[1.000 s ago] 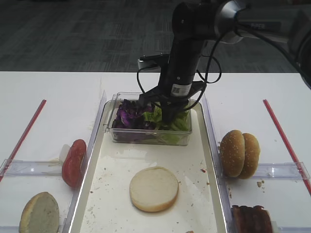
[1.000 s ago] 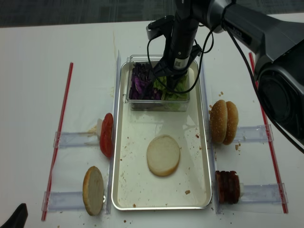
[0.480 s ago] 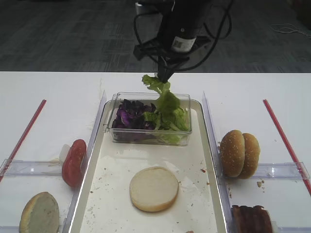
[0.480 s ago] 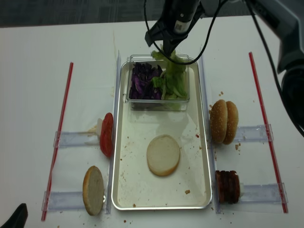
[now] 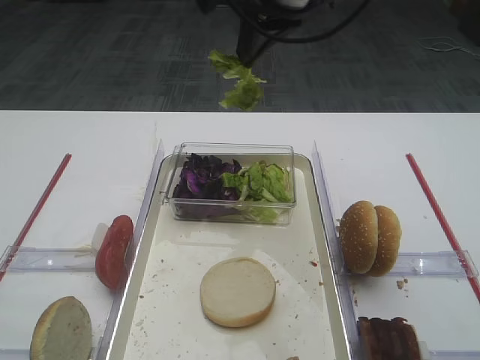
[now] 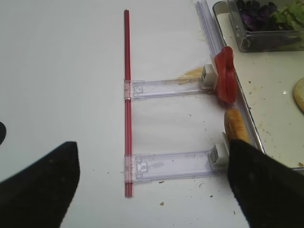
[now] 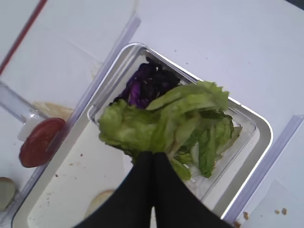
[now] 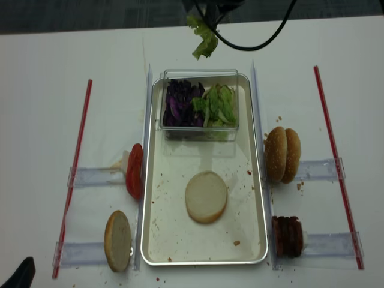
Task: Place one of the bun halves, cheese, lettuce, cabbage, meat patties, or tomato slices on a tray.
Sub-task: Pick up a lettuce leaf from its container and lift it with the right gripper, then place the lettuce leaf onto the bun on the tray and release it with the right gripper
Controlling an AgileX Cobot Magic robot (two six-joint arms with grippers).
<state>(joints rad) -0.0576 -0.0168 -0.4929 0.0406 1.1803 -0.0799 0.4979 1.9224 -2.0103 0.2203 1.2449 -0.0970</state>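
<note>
Most of the right arm lies beyond the top edge of both high views; only a dark stub and looping black cables show there, so its pose reads only as raised high above the far end of the large rectangular cream-white tray with a silvery rim (image 5: 324, 225). The right gripper (image 7: 153, 159) appears in the right wrist view as two black fingers (image 7: 167, 190) pressed together, clenched on a light green frilly lettuce leaf (image 7: 156, 124). This leaf hangs in the air, clear of the small clear plastic box (image 5: 232, 216), which stands at the tray's far end. The box holds more green lettuce pieces (image 5: 261, 182) on the right and dark purple cabbage shreds (image 5: 201, 178) on the left. A pale round bun half (image 5: 237, 291), cut face up, lies on the tray floor among brown crumbs. The left gripper (image 6: 152, 183) shows only as two blurred dark shapes at the bottom corners of the left wrist view, set wide apart, holding nothing, well above the white table (image 5: 75, 142). Left of the tray, a glossy red tomato slice (image 5: 114, 251) and another bun half (image 5: 61, 330) stand on edge in clear racks. On the right, sesame-seeded bun halves (image 5: 370, 237) and dark reddish-brown meat patties (image 5: 388, 339) stand, the patties cut off by the lower edge.
</note>
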